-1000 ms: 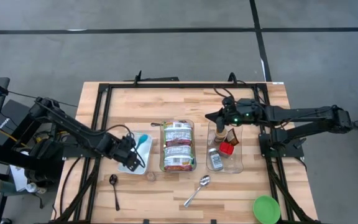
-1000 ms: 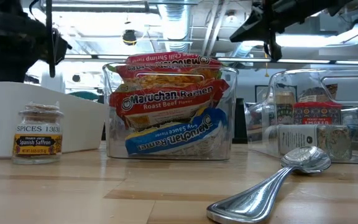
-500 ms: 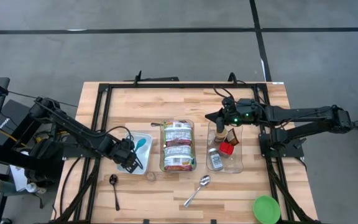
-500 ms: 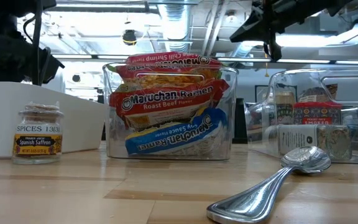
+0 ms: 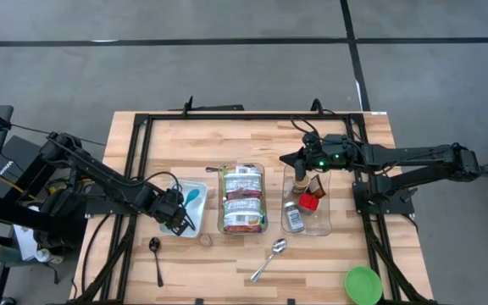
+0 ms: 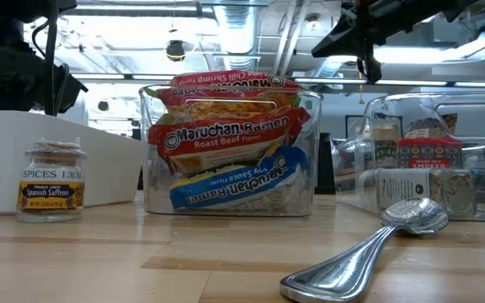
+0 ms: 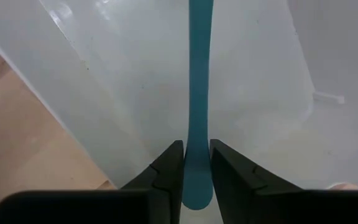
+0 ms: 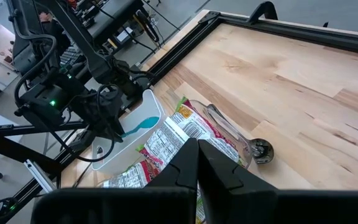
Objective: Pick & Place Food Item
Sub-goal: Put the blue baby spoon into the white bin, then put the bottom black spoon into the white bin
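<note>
Left wrist view is showing the left gripper (image 7: 196,163) down inside the white tray (image 7: 260,74), its two dark fingers (image 7: 169,165) standing on either side of the teal spoon (image 7: 198,93) handle, right against it near its rounded end. That spoon is smooth, matte plastic, slim and flat along the handle. From the high view, the teal spoon (image 5: 192,196) is lying in the white tray (image 5: 200,227) on the left part of the tabletop (image 5: 185,140), which is pale wood in butcher-block strips with a black metal frame around it.

Just right of the tray, a clear plastic bin (image 5: 243,199) is holding glossy ramen packets (image 6: 230,135), stacked and printed in red, yellow and blue. A second clear bin (image 5: 307,203) farther right is carrying spice jars. The right gripper (image 5: 285,158) is hovering over the far end of that bin, its fingers pressed together on nothing.

A small glass saffron jar (image 6: 51,181) is standing near the tray. A polished metal spoon (image 5: 268,259) and a dark spoon (image 5: 157,258) are lying on the near side, with a green bowl (image 5: 363,285) at the near right corner.
</note>
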Action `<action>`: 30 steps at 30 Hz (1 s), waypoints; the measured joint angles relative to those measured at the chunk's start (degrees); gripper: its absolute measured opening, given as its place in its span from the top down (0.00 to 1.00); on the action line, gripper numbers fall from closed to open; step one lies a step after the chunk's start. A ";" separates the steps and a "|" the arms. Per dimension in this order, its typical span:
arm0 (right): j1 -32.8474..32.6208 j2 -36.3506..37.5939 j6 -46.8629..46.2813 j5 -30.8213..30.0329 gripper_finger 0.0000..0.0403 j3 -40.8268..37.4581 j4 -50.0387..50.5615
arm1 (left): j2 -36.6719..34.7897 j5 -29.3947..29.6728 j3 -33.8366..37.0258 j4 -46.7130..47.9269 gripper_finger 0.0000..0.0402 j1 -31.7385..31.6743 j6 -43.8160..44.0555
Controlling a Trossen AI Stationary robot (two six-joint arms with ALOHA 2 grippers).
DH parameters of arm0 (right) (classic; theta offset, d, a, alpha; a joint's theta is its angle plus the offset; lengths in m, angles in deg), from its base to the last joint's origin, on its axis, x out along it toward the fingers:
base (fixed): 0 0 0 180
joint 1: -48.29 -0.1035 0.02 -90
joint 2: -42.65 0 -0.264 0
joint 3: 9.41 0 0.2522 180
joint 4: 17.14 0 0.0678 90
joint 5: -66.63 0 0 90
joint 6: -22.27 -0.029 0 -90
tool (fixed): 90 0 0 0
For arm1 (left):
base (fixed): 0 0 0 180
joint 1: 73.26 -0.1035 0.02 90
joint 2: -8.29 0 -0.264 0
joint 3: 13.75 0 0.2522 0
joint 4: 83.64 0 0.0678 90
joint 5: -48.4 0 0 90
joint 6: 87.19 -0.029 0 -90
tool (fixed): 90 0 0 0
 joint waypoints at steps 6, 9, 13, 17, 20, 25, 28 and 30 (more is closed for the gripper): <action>0.00 0.00 0.00 0.02 1.00 0.00 0.00 | 0.00 0.43 0.00 0.04 0.79 -0.02 -0.18; 0.00 0.00 0.02 0.02 1.00 0.00 0.00 | 0.00 0.65 0.00 0.04 0.77 -0.02 -0.20; 0.00 0.00 0.02 0.02 1.00 0.00 0.02 | 0.00 0.85 0.00 0.04 0.77 -0.02 -0.20; 0.00 0.00 0.04 0.02 1.00 0.00 0.04 | 0.00 0.83 0.00 0.04 0.77 -0.02 -0.18; 0.00 0.00 0.05 0.02 1.00 0.00 0.07 | 0.00 0.83 0.00 0.04 0.76 -0.02 -0.20; 0.00 0.00 0.07 0.04 1.00 0.00 0.07 | -1.58 0.76 0.00 -0.22 0.77 -0.02 0.03; 0.00 0.00 0.07 0.04 1.00 0.00 0.09 | -4.28 0.79 0.00 -1.07 0.78 -0.02 0.34; 0.00 0.00 0.07 0.04 1.00 0.00 0.13 | -6.48 0.84 0.00 -1.45 0.79 -0.11 1.45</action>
